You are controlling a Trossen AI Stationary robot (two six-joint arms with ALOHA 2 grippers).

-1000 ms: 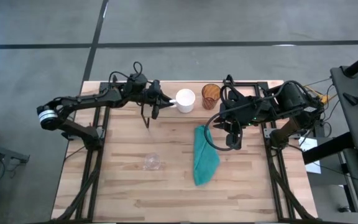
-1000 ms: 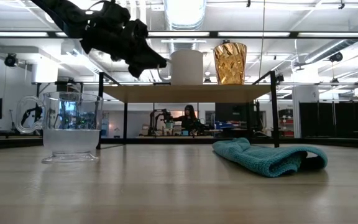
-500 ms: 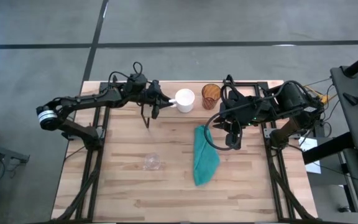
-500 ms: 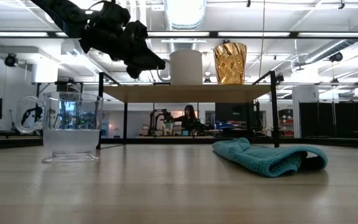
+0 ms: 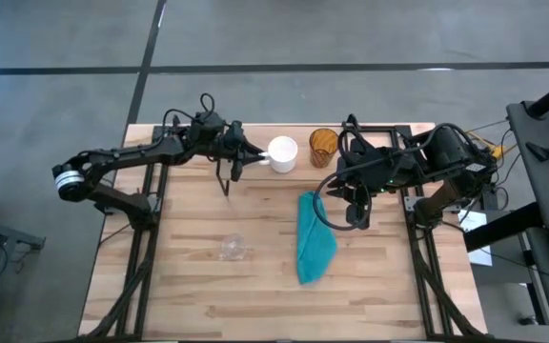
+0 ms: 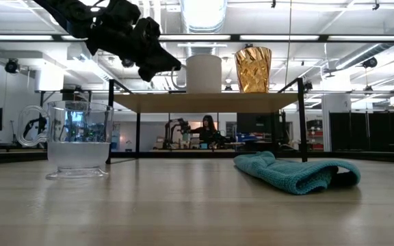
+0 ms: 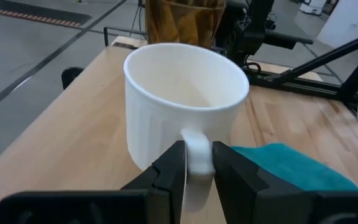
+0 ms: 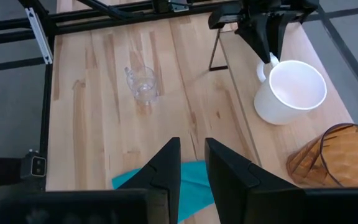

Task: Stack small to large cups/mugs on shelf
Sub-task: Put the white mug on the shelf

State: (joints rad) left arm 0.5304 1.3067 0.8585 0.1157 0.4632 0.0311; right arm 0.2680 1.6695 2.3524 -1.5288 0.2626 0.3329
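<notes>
White mug (image 5: pixel 284 153) stands on the shelf (image 6: pixel 207 102), near the top middle of the high view, and its handle points toward my left claw (image 5: pixel 253 156). In my left wrist view the two dark fingers (image 7: pixel 173 171) of that claw sit on both sides of the handle, close against it, so I am pinching the mug by its handle. In the low view my left claw (image 6: pixel 163 66) comes in from the upper left, and the mug (image 6: pixel 204 73) stands upright on the shelf board. Just to the right of the mug stands the amber cup (image 6: pixel 253 69), also upright on the shelf, near the mug but not touching it. From above, the amber cup (image 5: pixel 323 143) is at the top of the frame, a little right of the middle. The small clear glass (image 5: pixel 232 248) is down on the tabletop (image 5: pixel 198 286), well apart from the shelf, in the lower left part of the high view. In the low view it is big and close at the left (image 6: pixel 78 139). A teal cloth (image 5: pixel 315 238) lies in a long strip on the tabletop, right of the middle. My right claw (image 5: pixel 355 205) waits above the tabletop near the top end of the cloth. Its two fingers (image 8: pixel 166 168) have only a thin gap between them, and they hold nothing.
</notes>
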